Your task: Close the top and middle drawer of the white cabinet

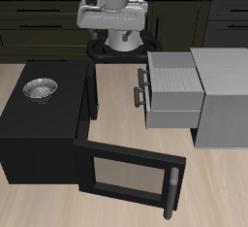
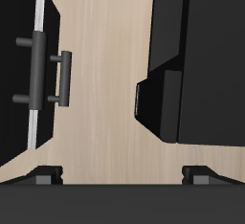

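The white cabinet (image 1: 225, 95) stands on the table, with its top drawer (image 1: 172, 68) and middle drawer (image 1: 176, 110) both pulled out toward the black box. Each drawer front carries a short dark bar handle (image 1: 144, 79), and both handles (image 2: 36, 70) also show in the wrist view. My gripper (image 1: 112, 25) hangs high above the back of the table, well behind the drawers and touching nothing. In the wrist view my gripper (image 2: 120, 175) is open, and only bare tabletop lies under the gap between its fingertips (image 2: 43, 176).
A black box (image 1: 44, 124) with a metal bowl (image 1: 41, 90) on top stands across a strip of table from the drawer fronts. Its glass-paned door (image 1: 126, 178) hangs open toward the table's front edge. Dark counter cabinets line the back.
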